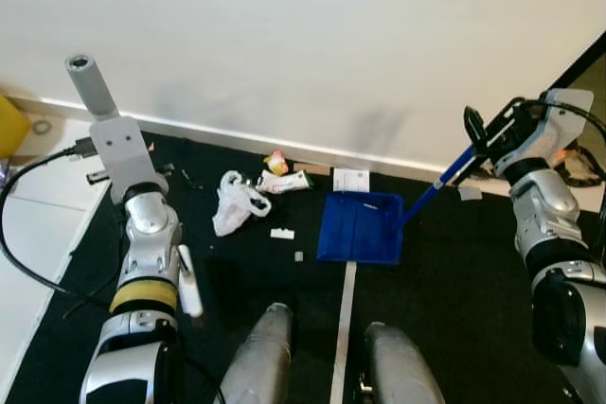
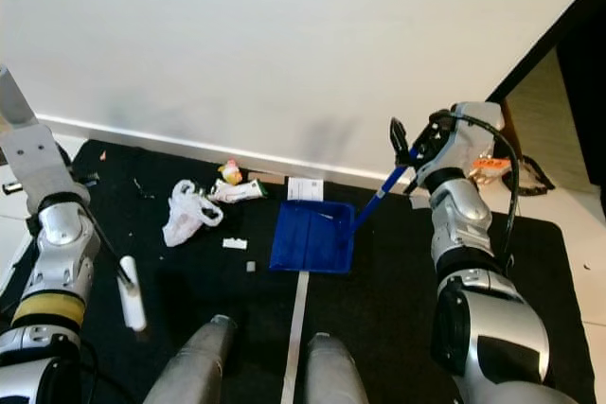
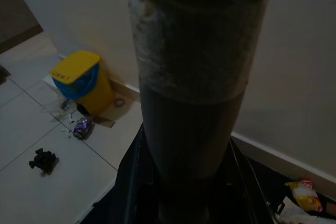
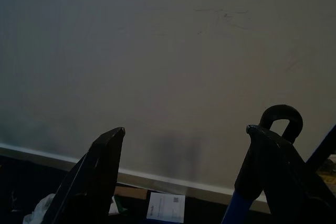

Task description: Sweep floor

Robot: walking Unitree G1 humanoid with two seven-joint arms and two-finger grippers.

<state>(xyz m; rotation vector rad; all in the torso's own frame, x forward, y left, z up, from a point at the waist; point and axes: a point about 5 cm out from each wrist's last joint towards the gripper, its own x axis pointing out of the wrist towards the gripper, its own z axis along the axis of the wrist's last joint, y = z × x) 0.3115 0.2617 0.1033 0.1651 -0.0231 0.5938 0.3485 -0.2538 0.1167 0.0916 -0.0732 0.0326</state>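
two grippers up, right gripper (image 1: 481,135) open beside blue dustpan (image 1: 361,227) handle, left gripper's opening unclear

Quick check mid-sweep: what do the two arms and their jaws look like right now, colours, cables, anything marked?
Both arms are silver with dark joints. The left arm has a yellow band above its elbow and a black cable looping off to its side. The right arm carries black cables at the wrist. The right gripper has long, black, tapering fingers.
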